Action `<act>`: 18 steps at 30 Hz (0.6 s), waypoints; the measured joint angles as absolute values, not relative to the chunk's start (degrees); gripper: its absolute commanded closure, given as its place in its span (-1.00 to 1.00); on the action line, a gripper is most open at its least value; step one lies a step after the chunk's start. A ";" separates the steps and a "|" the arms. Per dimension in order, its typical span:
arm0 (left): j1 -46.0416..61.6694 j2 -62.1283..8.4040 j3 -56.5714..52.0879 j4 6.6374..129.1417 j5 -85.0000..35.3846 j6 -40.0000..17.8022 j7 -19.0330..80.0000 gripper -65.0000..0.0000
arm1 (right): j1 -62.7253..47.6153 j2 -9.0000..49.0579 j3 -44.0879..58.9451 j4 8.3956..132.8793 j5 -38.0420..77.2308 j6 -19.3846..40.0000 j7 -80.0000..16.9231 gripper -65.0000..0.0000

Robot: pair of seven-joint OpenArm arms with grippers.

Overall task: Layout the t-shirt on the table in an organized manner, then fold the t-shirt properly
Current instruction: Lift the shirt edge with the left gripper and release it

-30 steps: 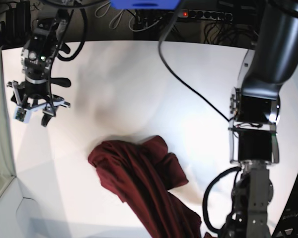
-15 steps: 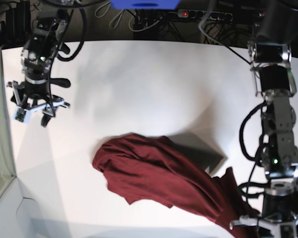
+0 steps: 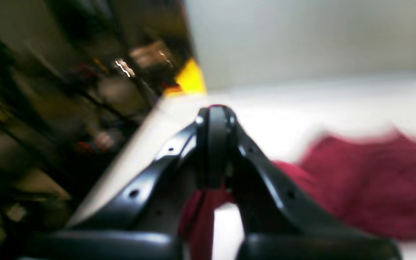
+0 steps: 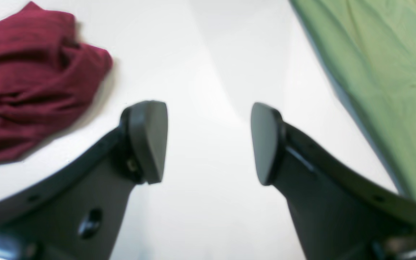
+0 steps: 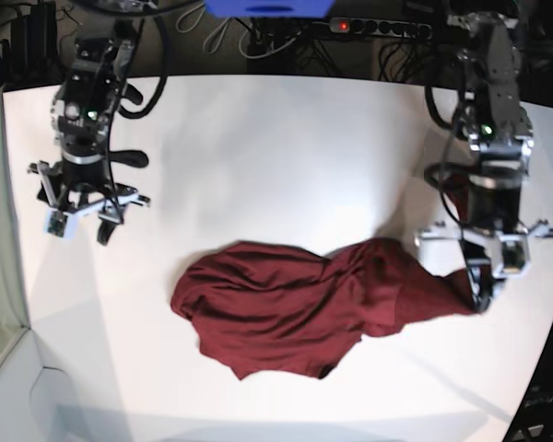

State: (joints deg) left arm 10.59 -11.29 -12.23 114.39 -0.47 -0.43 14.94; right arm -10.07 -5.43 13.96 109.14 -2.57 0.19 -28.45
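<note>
T-shirt (image 5: 295, 308), bunched at the desk's (image 5: 258, 157) 6 o'clock, pinched at 3 o'clock by the left tool (image 5: 484, 290); right tool (image 5: 85, 216) spread, idle; thin fabric may slip free under tension.

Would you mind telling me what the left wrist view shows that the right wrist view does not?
Only the left wrist view shows the left gripper shut on a fold of the t-shirt, with dark clutter beyond the table edge. Only the right wrist view shows the right gripper open and empty over bare table, beside a green cloth. Both show the maroon t-shirt lying on the white table.
</note>
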 measured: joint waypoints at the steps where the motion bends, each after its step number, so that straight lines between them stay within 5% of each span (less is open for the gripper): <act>1: 12.80 -10.52 -11.97 114.50 -0.21 -0.58 14.98 0.98 | -9.91 -5.45 13.63 109.19 -2.37 0.19 -28.27 -0.14; 9: 22.02 -9.63 -12.21 114.48 -0.27 -0.16 14.96 0.89 | -9.43 -5.41 13.39 109.19 -2.57 0.21 -28.49 -0.14; 18: 26.15 -9.67 -12.40 114.41 -0.16 -0.19 14.94 -0.40 | -9.76 -5.39 11.94 109.19 -2.59 0.21 -28.49 -0.14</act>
